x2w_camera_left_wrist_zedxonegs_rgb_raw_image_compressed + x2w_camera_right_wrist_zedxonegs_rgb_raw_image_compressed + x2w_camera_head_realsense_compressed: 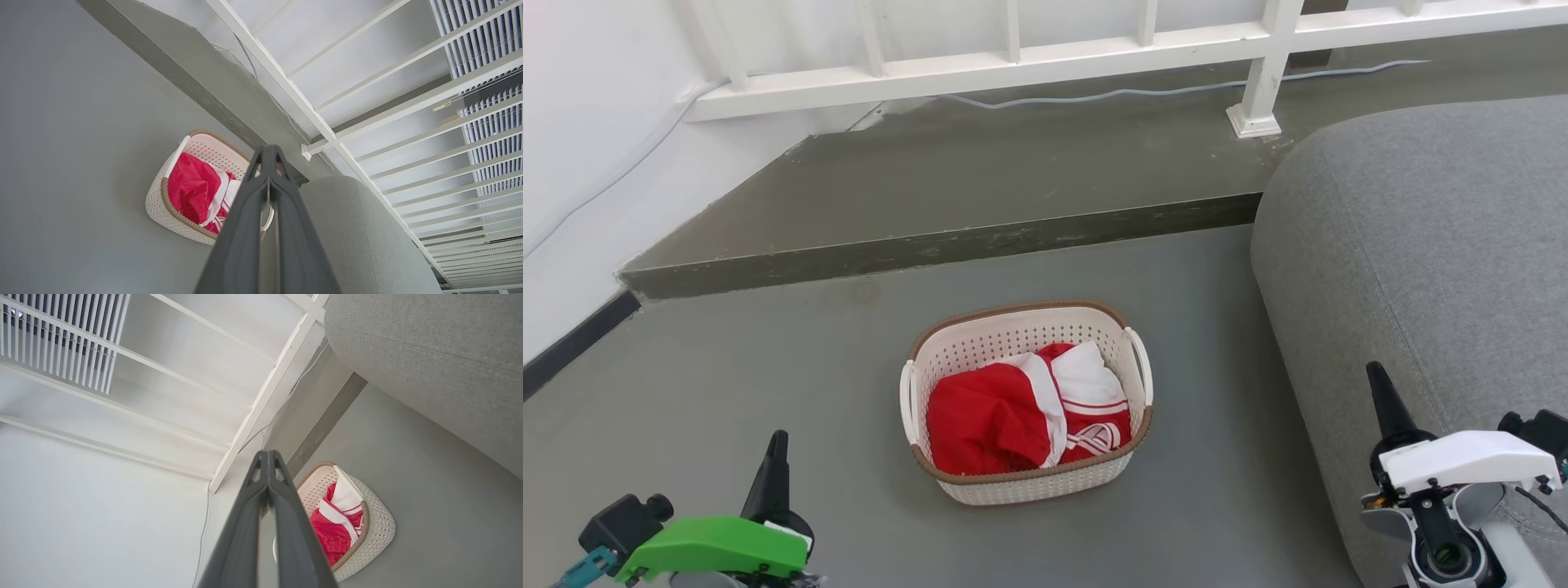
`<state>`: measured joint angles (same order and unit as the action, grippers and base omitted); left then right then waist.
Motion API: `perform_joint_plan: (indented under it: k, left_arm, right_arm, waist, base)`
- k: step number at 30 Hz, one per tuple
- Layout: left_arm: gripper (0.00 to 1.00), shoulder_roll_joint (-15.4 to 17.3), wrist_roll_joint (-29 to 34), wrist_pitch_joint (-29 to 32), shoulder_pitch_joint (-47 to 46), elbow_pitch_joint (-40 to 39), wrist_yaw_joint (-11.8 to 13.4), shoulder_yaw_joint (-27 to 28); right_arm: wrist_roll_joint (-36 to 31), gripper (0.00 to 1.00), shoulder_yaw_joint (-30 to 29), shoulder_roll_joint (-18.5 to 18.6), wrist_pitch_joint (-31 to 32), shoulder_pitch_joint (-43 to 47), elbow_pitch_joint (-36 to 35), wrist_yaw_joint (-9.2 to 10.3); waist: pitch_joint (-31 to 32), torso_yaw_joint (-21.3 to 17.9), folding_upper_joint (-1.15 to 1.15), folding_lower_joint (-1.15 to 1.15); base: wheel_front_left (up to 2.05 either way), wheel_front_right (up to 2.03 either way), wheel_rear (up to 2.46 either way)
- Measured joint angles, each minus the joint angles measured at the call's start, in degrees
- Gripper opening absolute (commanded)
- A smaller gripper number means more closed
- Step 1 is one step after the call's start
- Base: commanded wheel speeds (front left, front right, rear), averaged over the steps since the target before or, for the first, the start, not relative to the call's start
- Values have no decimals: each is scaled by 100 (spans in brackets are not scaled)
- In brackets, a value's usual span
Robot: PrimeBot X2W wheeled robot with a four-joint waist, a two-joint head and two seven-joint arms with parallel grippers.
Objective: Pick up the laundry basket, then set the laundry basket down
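Squarely on the grey floor (727, 384) stands the laundry basket (1037, 487). It is upright, out in the open part of the floor, between the dark edge of the raised step (947, 188) behind it and the robot's two arms in front. A crumpled red-and-white garment (992, 420) fills most of its inside. Its two white side handles (907, 400) stand free of both tools. A grey sofa (1421, 245) bulges in on the robot's right, near the basket but apart from it, with a strip of bare floor between.

The left tool (778, 445) sits at the lower left of the head view, well apart from the basket and pointing up that view. Seen from its own wrist, its dark fingers (245, 228) are pressed together at the tips with nothing between them. The right tool (1379, 384) shows at the lower right, in front of the sofa's side, likewise well clear of the basket. Its fingers (241, 531) meet at the tips too — pressed together on nothing.

Beyond the step a white railing (1013, 61) runs across, a pale cable (1094, 96) lies along its foot, and a white wall (588, 122) closes the left side.
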<state>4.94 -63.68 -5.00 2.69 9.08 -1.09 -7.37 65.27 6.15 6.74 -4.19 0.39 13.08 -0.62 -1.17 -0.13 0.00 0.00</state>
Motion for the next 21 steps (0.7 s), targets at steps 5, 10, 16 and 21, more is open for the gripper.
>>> perform_joint_plan:
  k: [5, 10, 16, 21]
  left_arm:
    - [0, 3, -364, 88, -44, 54, -49, 68]
    - [0, 9, -720, 151, -81, 132, -124, 143]
    - [0, 18, -1135, 244, -163, 176, -196, 213]
    - [0, 21, -1490, 303, -191, 242, -249, 288]
  right_arm:
    - [323, 0, -107, -27, 77, -29, 22, -63]
    - [648, 0, -215, -44, 156, -63, 38, -133]
    - [1036, 0, -347, -64, 256, -115, 65, -190]
    - [1357, 0, -445, -93, 334, -135, 90, -244]
  waist:
    - [11, 1, 0, 0]
    - [22, 3, 0, 0]
    - [34, 4, 0, 0]
    - [45, 6, 0, 0]
  base:
    - [0, 0, 0]
    - [0, 0, 0]
    - [0, 0, 0]
    - [0, 0, 0]
